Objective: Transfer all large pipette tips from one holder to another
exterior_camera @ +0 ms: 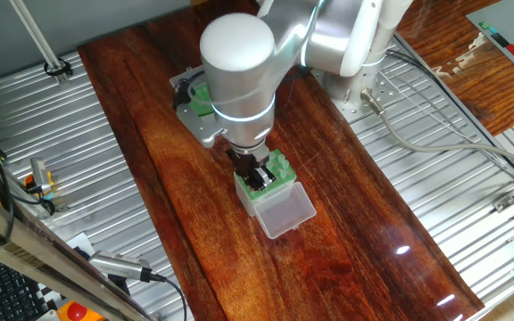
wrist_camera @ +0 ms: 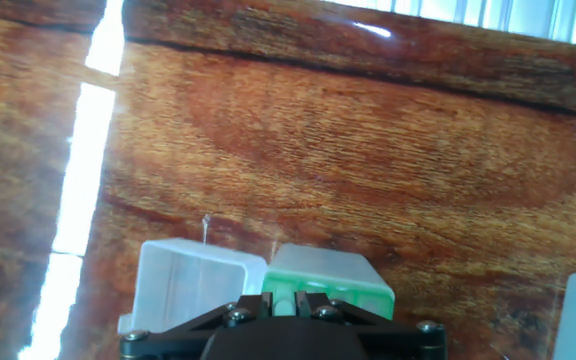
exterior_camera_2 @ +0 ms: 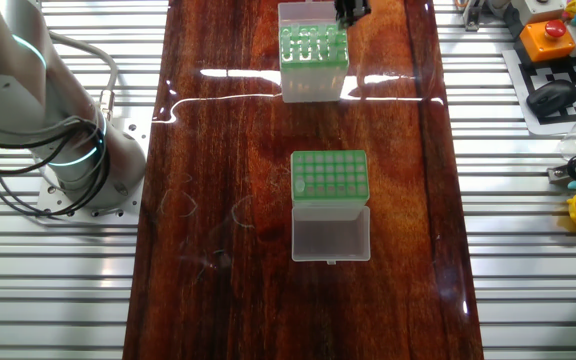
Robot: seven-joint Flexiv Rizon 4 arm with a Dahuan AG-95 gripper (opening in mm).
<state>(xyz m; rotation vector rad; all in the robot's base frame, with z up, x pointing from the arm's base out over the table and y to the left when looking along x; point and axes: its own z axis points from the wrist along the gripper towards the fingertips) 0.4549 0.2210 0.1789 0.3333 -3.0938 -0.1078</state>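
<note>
The desk [exterior_camera_2: 218, 150] is occupied by another [exterior_camera_2: 330, 182] mid-surface and, well apart, one holder [exterior_camera_2: 313, 62], where large pipette tips [exterior_camera_2: 308, 45] are racked. The pincer [exterior_camera_2: 353, 12] is held above it (opening and grasp cannot be told).

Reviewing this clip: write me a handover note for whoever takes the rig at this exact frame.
Gripper: low over the whitish holder; open or shut cannot be told.
Whitish holder: lid open, large pipette tips standing in its rack.
Grey holder: lid open, apart on the table; any tips in it are too small to tell.
Left: move the tips across.
</note>
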